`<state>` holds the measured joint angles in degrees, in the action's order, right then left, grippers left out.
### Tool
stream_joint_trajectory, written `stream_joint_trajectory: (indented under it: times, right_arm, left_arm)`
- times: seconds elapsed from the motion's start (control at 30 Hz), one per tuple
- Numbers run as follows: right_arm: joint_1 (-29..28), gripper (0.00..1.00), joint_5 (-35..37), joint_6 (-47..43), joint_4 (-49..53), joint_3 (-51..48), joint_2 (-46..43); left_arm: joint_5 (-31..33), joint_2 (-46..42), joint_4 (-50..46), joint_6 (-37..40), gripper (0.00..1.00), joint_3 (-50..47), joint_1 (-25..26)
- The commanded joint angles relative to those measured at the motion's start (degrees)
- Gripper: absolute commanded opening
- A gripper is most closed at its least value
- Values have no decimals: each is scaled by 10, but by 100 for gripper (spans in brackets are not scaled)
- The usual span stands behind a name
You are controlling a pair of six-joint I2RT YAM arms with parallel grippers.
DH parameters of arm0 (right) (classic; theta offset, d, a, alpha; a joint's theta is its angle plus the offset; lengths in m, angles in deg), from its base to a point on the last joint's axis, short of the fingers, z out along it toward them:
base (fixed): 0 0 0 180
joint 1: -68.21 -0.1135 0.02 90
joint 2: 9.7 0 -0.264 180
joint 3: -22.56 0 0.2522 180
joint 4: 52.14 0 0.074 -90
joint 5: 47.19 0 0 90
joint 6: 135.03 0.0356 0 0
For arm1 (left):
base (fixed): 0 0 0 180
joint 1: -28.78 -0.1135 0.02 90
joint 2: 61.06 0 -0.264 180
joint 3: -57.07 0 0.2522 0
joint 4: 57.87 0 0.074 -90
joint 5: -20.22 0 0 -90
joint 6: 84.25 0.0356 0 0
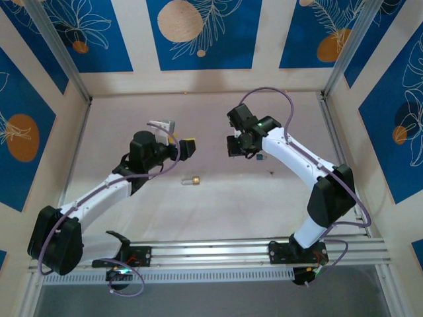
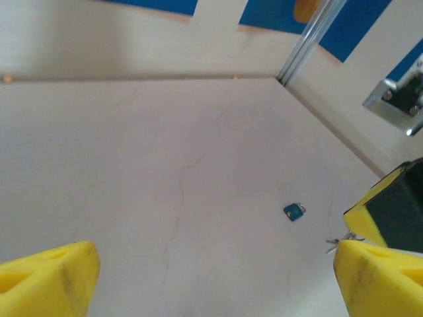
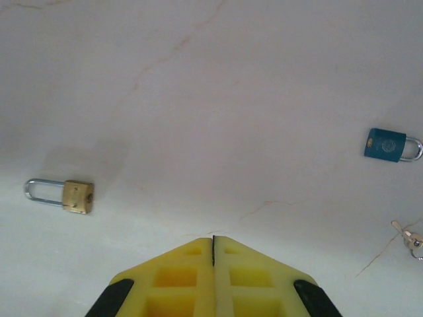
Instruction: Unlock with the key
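left gripper (image 2: pixel 213 264) jaws wide, empty | right gripper (image 3: pixel 213 241) yellow pads pressed together, empty | slim silvery key (image 3: pixel 408 236) near blue padlock (image 3: pixel 386 144) | brass padlock (image 3: pixel 78 197) apart, mid table (image 1: pixel 218 211)

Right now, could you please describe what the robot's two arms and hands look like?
Both the left arm and right arm have white shells with black joints and a lilac cable looping alongside. A green light glows near the right wrist. The left hand and right hand have blocky yellow fingers.
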<state>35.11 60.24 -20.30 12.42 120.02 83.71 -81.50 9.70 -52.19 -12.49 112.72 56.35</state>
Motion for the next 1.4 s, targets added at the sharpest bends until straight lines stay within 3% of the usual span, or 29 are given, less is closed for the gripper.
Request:
stream_joint_trajectory:
  times: [0.0,0.1,0.2,0.53,0.67,0.87,1.03,1.37]
  right_arm:
    - [-10,7,-6,0,28,34,-20]
    - [-15,6,-11,2,34,54,-21]
    - [-19,6,-15,2,36,68,-22]
    - [-32,7,-39,9,43,79,-49]
    - [-43,6,-51,21,33,59,-69]
    - [-50,6,-67,37,18,24,-91]
    - [-50,6,-90,52,-1,-3,-106]
    - [-50,6,-100,76,-19,-33,-119]
  left_arm:
    - [-53,-14,128,75,90,-2,7]
    - [-80,-8,134,131,90,-2,25]
    - [-40,3,135,191,90,-5,66]
    - [-7,90,246,263,81,-47,173]
    - [-28,125,337,246,81,-75,178]
    - [-33,165,371,242,79,-80,179]
    - [-33,190,393,234,66,-85,179]
    - [-61,220,425,210,51,-90,180]
